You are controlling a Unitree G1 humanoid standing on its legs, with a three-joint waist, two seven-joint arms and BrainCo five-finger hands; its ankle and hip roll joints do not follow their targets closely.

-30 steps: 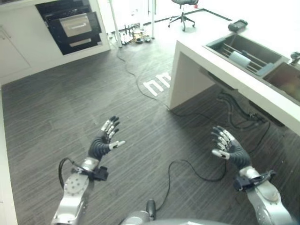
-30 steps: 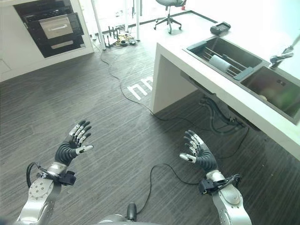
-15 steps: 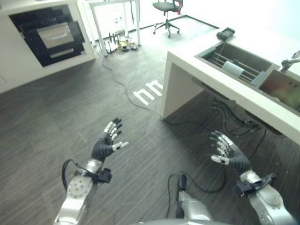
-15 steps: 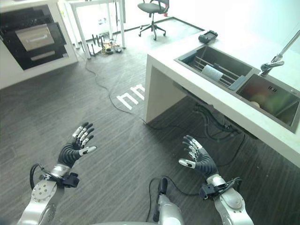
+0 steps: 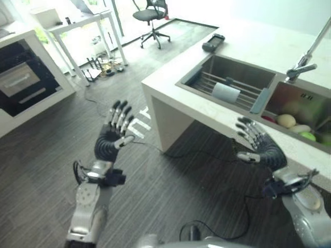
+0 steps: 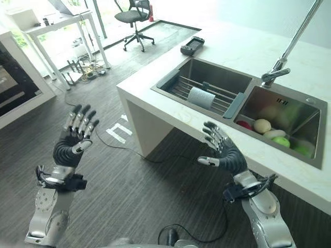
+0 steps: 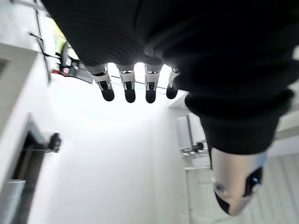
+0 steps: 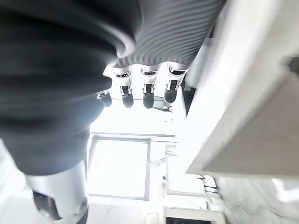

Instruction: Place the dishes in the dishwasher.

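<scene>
Both hands are raised with fingers spread and nothing in them: the left hand (image 5: 115,135) over the dark wood floor (image 5: 46,170), the right hand (image 5: 258,147) just in front of the edge of the white bench (image 5: 181,93). Compared with a second ago, the whole scene has swung: the bench and its sink now sit much closer and more central, and the built-in oven (image 5: 18,85) has slid off toward the left edge. That is the camera turning toward the bench, not the things moving. The hands have also lifted, the right one now near the bench front. I judge this as the approach step, with no dish yet picked up.

Past the right hand, the double sink is set in the bench. Its left basin (image 5: 238,72) holds a rack of bars with a pale cylindrical cup (image 5: 226,92) lying on its side across them; this looks like the dish to fetch. Its right basin (image 5: 305,103) holds several round fruits, pale, red and green. A tap (image 5: 302,67) stands behind the divider, and a small dark device (image 5: 212,42) lies on the bench further back. Beyond, an office chair (image 5: 150,13) and a white table (image 5: 88,26) stand by the windows.

Reaching the cup means going over the bench edge; the tap stands clear of that path.
</scene>
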